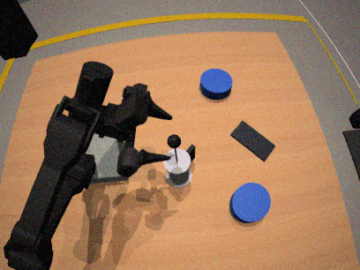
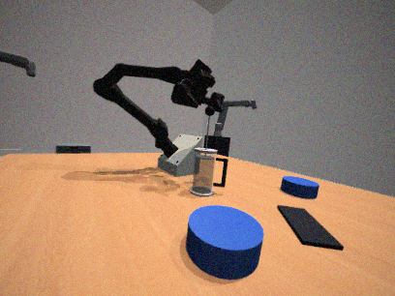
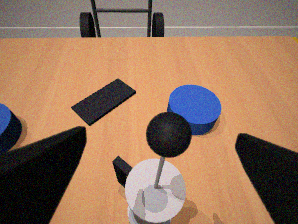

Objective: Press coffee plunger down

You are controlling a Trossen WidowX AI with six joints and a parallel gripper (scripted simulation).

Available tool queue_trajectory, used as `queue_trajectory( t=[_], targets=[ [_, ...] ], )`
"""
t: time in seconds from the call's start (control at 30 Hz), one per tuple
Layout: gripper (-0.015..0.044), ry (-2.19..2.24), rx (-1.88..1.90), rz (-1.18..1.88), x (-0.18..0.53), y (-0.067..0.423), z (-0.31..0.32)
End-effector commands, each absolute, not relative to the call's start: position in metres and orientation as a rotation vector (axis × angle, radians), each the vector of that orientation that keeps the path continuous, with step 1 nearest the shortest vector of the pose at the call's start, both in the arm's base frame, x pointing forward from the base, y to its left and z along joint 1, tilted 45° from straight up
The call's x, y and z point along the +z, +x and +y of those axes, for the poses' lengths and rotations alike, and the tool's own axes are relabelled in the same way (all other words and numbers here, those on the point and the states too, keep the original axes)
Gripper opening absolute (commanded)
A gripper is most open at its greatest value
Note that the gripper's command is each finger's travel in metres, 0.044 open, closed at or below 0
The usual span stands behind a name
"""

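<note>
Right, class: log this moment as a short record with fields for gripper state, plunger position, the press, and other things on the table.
gripper: open, holding nothing, fingers on either side of the knob
plunger knob: raised on its rod, not pressed yet
coffee press: upright on the wooden table
other items: two blue discs, one dark flat slab, grey block at the arm's foot
</note>
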State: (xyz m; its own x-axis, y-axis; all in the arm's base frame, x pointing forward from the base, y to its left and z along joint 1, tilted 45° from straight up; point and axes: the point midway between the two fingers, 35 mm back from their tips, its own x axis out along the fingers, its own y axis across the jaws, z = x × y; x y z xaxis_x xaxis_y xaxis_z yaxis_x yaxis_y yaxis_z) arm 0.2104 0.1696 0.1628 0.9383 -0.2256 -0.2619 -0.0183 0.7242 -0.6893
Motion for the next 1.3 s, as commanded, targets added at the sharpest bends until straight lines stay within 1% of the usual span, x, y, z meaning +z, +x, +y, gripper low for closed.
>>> queue_trajectory(
  t=[0.0, 0.27, 0.67, 0.73, 1.27],
  targets=[
    [0.0440, -0.755, -0.114, 0.341, 0.162, 0.215, 0.167],
    [0.0440, -0.757, -0.117, 0.329, 0.164, 0.224, 0.164],
    [0.0125, -0.757, -0.117, 0.329, 0.164, 0.224, 0.164],
    [0.0115, -0.757, -0.117, 0.329, 0.164, 0.224, 0.164],
    [0.0115, -0.756, -0.117, 0.336, 0.155, 0.228, 0.159]
  ],
)
